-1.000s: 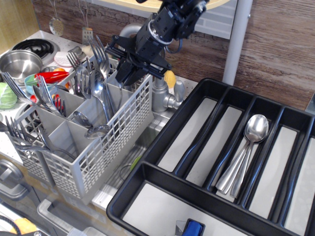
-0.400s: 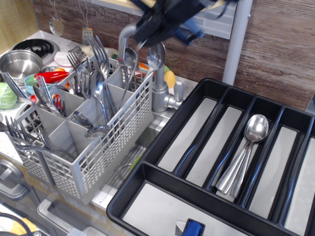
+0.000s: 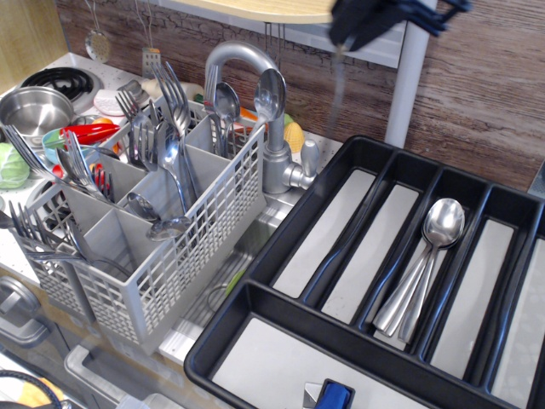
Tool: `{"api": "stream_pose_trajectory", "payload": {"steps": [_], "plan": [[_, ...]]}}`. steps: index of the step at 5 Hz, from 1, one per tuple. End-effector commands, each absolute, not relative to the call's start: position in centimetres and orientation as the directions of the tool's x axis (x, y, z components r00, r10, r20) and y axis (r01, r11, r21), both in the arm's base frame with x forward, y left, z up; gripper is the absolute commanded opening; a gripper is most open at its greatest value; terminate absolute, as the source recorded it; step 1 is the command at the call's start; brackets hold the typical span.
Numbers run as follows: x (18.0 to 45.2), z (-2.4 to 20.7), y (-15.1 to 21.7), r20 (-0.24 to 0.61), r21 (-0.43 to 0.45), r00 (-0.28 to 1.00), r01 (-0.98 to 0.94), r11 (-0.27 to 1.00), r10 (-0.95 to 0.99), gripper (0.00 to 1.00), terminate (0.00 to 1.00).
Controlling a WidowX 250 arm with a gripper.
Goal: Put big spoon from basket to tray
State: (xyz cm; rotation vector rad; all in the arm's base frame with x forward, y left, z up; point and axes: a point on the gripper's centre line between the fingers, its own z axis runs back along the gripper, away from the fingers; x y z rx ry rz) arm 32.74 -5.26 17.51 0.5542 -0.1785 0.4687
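Note:
The grey lattice basket (image 3: 170,264) stands at the left, holding several forks and spoons; two steel spoons (image 3: 271,89) stand bowl-up in its far right compartment. My gripper (image 3: 345,38) is a dark motion-blurred shape at the top, above the far left corner of the black tray (image 3: 217,328). A thin blurred steel streak, seemingly the big spoon (image 3: 335,89), hangs straight down from it, so the gripper looks shut on it. Several steel spoons (image 3: 426,256) lie in one long tray compartment.
A curved steel faucet (image 3: 255,64) rises right behind the basket. A white post (image 3: 409,77) stands behind the tray. A blue object (image 3: 336,396) lies in the crosswise compartment. A pot (image 3: 34,106) and dishes sit at the far left.
My gripper has risen out of the basket's far right compartment and swung right toward the tray, carrying a spoon. Two spoons in that compartment now show uncovered.

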Motion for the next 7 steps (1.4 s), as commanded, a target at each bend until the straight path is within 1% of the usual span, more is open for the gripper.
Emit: {"api": "stream_pose_trajectory", "payload": {"steps": [1,2,3,4,5,6,7], "plan": [[33.2,17.2,-8.9,0.293,0.392,0.867,-0.493,0.777,0.402,0.0,0.0],[33.8,15.9,-10.7,0.219,0.37,0.886,-0.463,0.805,0.409,0.0,0.0],[34.3,13.9,-12.0,0.132,0.383,0.913,-0.407,0.829,0.386,0.0,0.0],[34.4,12.6,-11.9,0.075,0.308,0.923,-0.38,0.872,0.376,0.0,0.0],[34.2,10.7,-12.2,0.045,0.393,0.94,-0.328,0.859,0.339,0.0,0.0],[34.0,9.5,-12.1,0.06,0.398,0.936,-0.34,0.852,0.346,0.0,0.0],[33.8,8.4,-12.1,0.079,0.364,0.931,-0.359,0.86,0.355,0.0,1.0]]}}
